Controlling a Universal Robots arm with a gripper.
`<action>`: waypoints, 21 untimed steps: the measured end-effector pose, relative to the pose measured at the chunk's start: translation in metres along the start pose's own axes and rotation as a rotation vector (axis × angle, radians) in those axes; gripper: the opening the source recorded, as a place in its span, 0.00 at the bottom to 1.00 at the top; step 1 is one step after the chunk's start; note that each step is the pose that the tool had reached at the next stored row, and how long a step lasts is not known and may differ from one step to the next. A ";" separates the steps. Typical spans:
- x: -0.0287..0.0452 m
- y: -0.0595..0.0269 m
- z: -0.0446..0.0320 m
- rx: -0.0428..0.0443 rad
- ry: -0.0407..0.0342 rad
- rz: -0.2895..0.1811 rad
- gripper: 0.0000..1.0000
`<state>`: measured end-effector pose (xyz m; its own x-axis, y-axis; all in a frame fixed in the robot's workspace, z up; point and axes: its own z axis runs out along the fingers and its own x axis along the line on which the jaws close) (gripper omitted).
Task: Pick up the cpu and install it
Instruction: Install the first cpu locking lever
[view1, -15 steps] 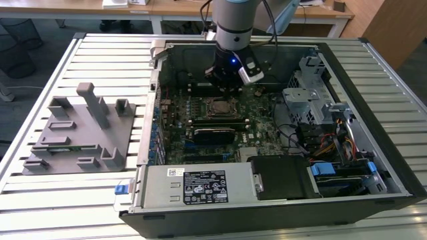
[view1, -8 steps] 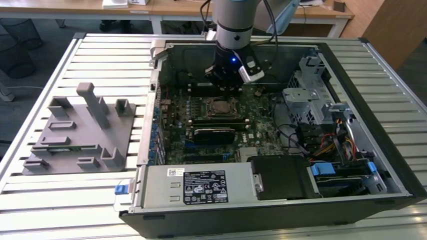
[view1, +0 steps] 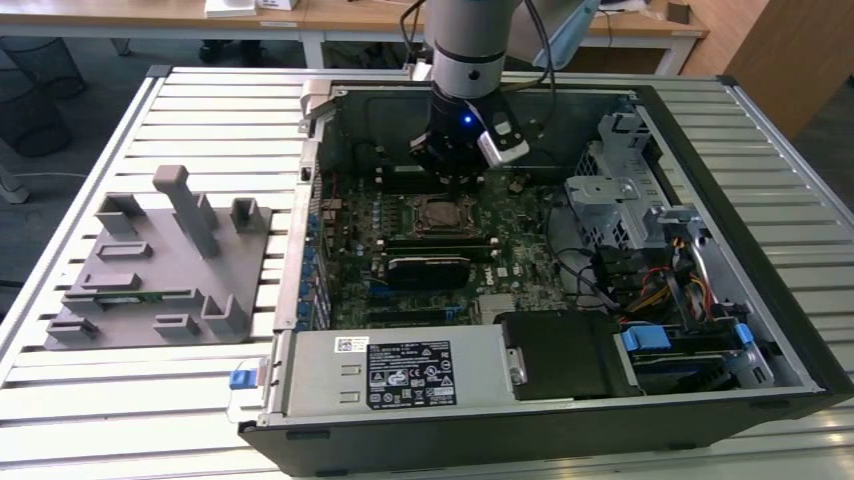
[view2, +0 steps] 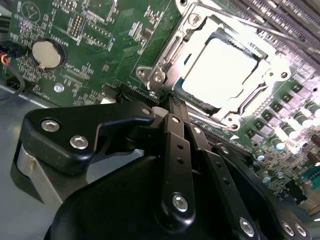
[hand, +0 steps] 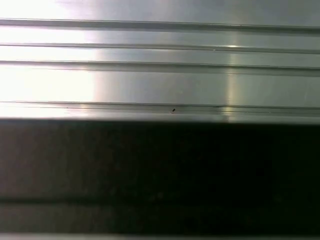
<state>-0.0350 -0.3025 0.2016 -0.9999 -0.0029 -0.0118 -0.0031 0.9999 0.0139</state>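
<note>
A: Biggest first?
B: Slatted metal table (view1: 134, 420), bearing an open computer case (view1: 534, 440). Grey parts holder (view1: 147, 270) at nine o'clock from the case in the exterior view, well apart from the work.

A: Inside the case?
B: Green motherboard (view1: 521, 215) flat on the floor. Arm reaching down from twelve o'clock, gripper (view1: 451, 175) low over the board.

A: Fingers?
B: Pressed together in the second wrist view, gripper (view2: 170, 100) closed right up with nothing between the tips. Tips just beside a corner of the metal socket frame (view2: 272, 75); touching or not, cannot tell.

A: And the cpu?
B: Seated flat inside that frame, cpu (view2: 220, 70) showing its bright silver top. In the exterior view, cpu (view1: 438, 213) at six o'clock from the gripper, near it.

A: Anything smaller?
B: Round coin battery (view2: 47, 54) on the board, well apart from the socket.
</note>
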 end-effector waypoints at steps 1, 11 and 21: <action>0.0000 0.0000 0.0007 0.0049 0.0001 0.000 0.11; 0.0001 -0.0001 0.0053 0.0149 0.0005 0.000 0.11; 0.0001 0.0013 0.0055 -0.0242 0.0004 0.000 0.11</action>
<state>-0.0350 -0.3011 0.1961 -0.9999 -0.0027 -0.0114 -0.0032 0.9993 0.0382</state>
